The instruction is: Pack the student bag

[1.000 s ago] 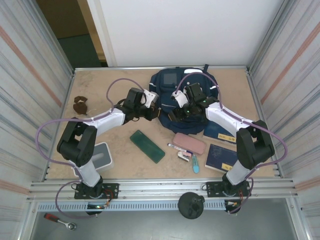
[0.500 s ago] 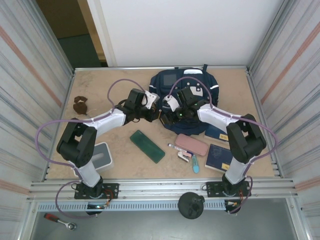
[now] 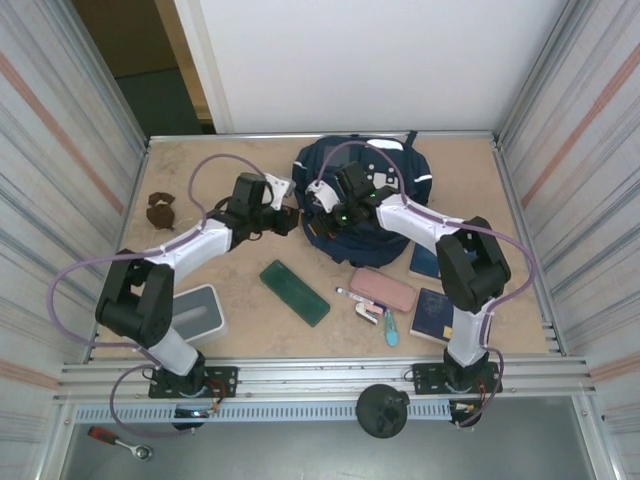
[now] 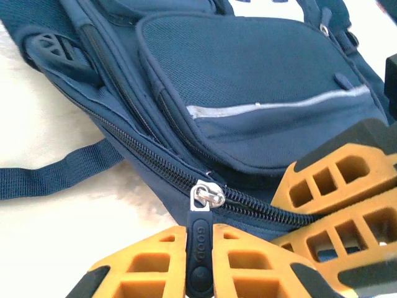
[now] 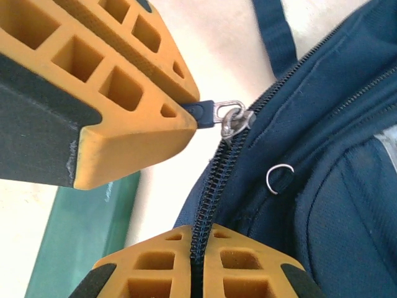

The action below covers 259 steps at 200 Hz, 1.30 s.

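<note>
The student bag, a navy backpack, lies at the back middle of the table. My left gripper is shut on the bag's dark zip pull, with the zip running off to the right. In the top view the left gripper is at the bag's left edge. Close beside it, my right gripper is shut on the zip edge of the bag, just below the slider. In the top view the right gripper is there too.
A green case, a pink pouch, a teal pen and two dark-blue booklets lie in front of the bag. A white box sits near left, a brown object far left. Striped curtains close both sides.
My right gripper swung left across the bag and shut on the zip edge. The left arm drew back to the left with the pull still gripped.
</note>
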Each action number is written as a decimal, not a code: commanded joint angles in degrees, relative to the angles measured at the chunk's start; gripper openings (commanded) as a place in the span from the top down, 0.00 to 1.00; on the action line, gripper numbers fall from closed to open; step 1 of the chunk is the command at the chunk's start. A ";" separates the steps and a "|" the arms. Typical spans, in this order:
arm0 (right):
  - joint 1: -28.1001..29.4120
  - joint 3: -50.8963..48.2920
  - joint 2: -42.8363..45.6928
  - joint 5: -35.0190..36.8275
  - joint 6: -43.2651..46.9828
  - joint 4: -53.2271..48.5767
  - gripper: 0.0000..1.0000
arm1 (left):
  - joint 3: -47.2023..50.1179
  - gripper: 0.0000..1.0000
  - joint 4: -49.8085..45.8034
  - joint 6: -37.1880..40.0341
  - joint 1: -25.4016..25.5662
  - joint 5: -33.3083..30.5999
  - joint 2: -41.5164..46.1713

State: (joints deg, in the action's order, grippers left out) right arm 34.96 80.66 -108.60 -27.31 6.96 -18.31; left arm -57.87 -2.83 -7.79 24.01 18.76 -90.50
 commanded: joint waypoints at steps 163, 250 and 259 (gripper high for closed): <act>-7.43 -8.42 13.46 -1.81 4.21 -5.16 1.00 | -2.78 1.00 -2.35 -2.02 -1.79 -7.75 -3.15; -8.04 -7.98 13.64 -5.15 4.64 -5.34 1.00 | -11.64 1.00 -2.63 -2.65 -5.01 -13.37 -14.32; -8.15 -7.83 13.30 -5.81 4.55 -5.34 1.00 | -13.19 1.00 -3.34 -2.75 -5.30 -13.59 -15.89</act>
State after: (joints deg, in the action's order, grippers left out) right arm 28.12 71.99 -98.41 -30.55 9.96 -23.68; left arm -67.07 -3.27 -9.34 20.71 11.22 -103.11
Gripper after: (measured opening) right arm 0.085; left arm 0.046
